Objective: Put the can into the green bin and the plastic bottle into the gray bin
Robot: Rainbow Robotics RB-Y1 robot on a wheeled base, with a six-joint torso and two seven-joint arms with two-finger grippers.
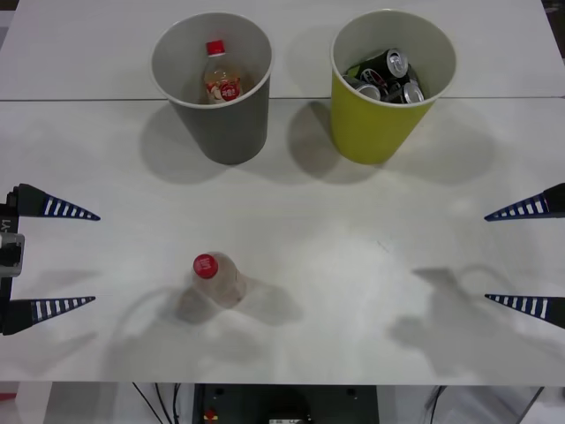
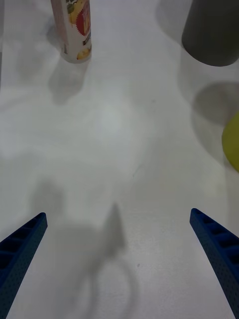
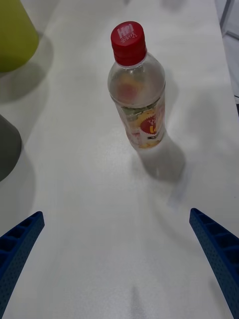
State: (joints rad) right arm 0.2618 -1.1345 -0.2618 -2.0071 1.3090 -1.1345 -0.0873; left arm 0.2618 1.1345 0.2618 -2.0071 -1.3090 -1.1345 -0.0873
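The plastic bottle stood upright, looking light, smooth and tippable, best gripped mid-body by the left hand, spread wide.

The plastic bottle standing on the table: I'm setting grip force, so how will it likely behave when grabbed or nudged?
The plastic bottle stands upright, tall on a narrow base, so a sideways nudge would probably tip it, and it might then roll. Its clear walls look thin, likely denting under a hard squeeze. The smooth label may be slippery.
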